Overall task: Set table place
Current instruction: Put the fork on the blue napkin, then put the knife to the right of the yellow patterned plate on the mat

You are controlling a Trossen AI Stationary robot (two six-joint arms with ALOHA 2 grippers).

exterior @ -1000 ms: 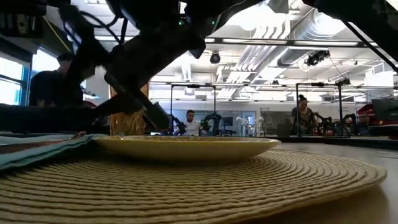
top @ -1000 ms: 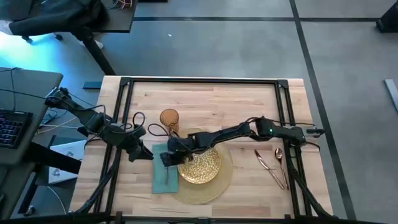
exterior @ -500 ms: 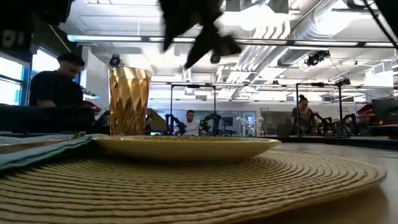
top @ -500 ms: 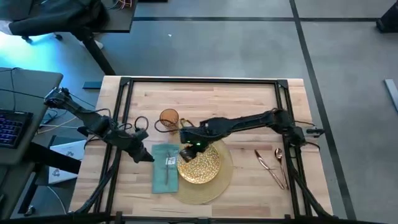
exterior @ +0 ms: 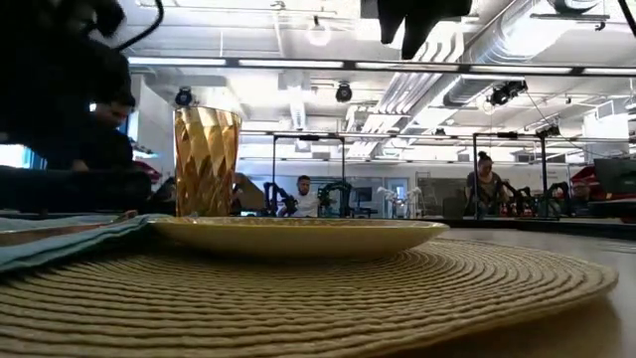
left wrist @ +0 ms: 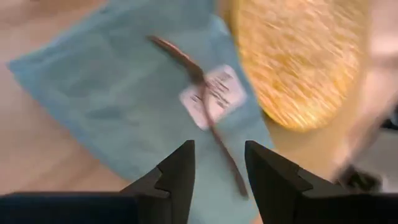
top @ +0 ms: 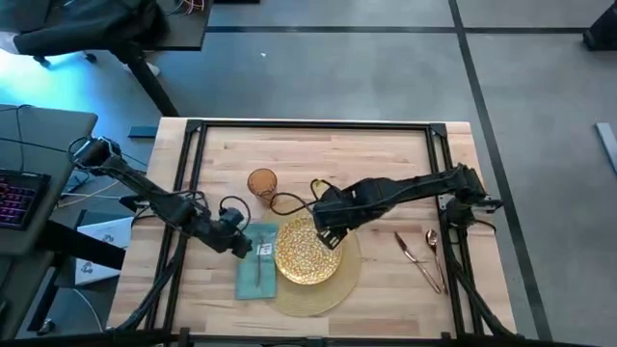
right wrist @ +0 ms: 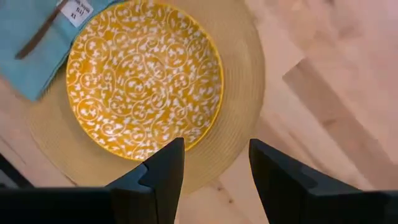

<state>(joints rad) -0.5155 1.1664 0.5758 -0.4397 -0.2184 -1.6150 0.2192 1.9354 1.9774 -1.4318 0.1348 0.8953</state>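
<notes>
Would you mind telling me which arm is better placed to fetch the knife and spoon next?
Probably the right: its gripper hangs open above the plate, on the same side as the knife and spoon.

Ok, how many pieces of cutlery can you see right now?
3. A fork lies on the teal napkin left of the plate; a knife and spoon lie side by side on the table, right of the placemat.

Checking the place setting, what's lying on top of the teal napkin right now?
A copper fork lies across the teal napkin, over its white tag. Whatever the napkin covers underneath cannot be seen.
</notes>
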